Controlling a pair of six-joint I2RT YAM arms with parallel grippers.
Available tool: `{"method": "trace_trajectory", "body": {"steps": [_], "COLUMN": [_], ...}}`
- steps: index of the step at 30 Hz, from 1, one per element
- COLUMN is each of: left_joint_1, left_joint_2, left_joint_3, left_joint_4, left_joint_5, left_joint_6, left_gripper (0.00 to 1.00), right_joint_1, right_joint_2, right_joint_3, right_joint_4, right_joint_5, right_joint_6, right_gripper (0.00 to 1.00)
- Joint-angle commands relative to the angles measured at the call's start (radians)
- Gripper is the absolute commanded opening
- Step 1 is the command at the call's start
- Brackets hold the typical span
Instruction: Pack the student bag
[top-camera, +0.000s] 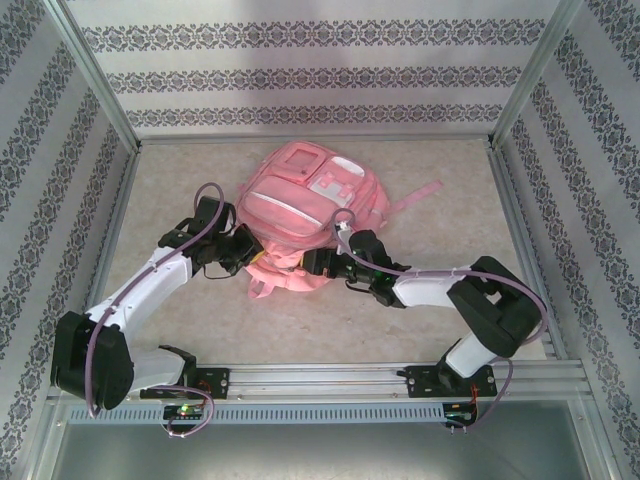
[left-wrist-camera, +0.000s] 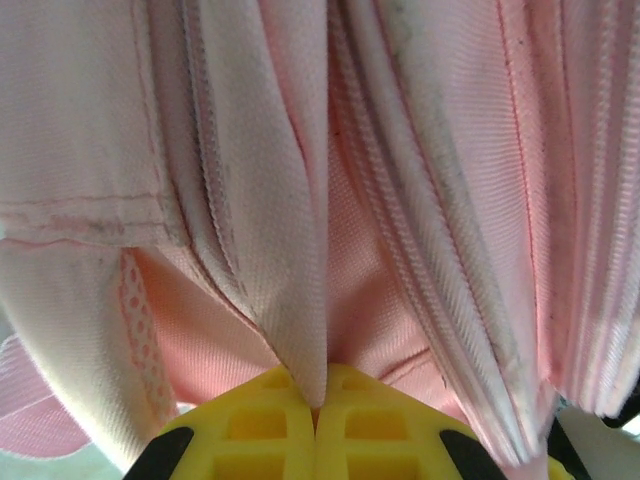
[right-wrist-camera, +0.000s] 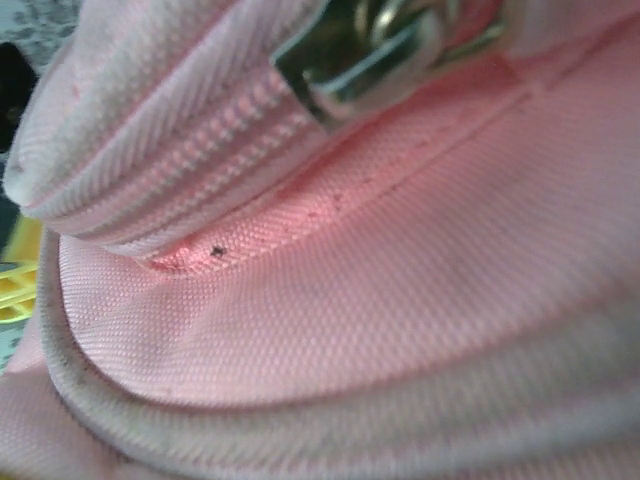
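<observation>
You were opening the student bag (top-camera: 310, 205), left tool (left-wrist-camera: 316, 405) clamped shut on its fabric, right tool (top-camera: 320, 262) partly open, and next needed the zipper pull (right-wrist-camera: 370, 50) gripped.

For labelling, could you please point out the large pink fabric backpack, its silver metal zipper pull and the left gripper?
large pink fabric backpack (top-camera: 288, 212): top view, front pocket.
silver metal zipper pull (right-wrist-camera: 352, 62): right wrist view, slider body.
left gripper (left-wrist-camera: 316, 412): left wrist view, between yellow fingertips.
</observation>
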Motion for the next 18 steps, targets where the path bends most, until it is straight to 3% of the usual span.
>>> {"method": "trace_trajectory", "body": {"steps": [1,7,10,15,18], "left_joint_1": [-0.021,-0.021,-0.019,-0.018,-0.019], "left_joint_2": [0.004,0.007,-0.001,-0.02,-0.022], "left_joint_3": [0.056,0.067,0.07,0.06,0.063], "left_joint_4": [0.004,-0.012,-0.039,-0.045,-0.048], "left_joint_5": [0.13,0.107,0.083,0.062,0.06], "left_joint_6": [0.011,0.009,0.024,0.017,0.015], "left_gripper": [0.0,0.0,0.0,0.0,0.0], "right_joint_1": [0.018,0.02,0.02,0.067,0.113], "right_joint_2": [0.041,0.056,-0.003,-0.183,-0.288], "right_joint_3": [0.077,0.06,0.032,0.02,0.007], "right_joint_4": [0.247,0.215,0.096,-0.282,-0.408], "right_joint_5": [-0.252,-0.31,-0.238,0.019,0.104], "right_joint_6": [0.043,0.017,-0.048,-0.216,-0.265], "right_gripper": [0.6,0.55,0.5,0.52,0.52]}}
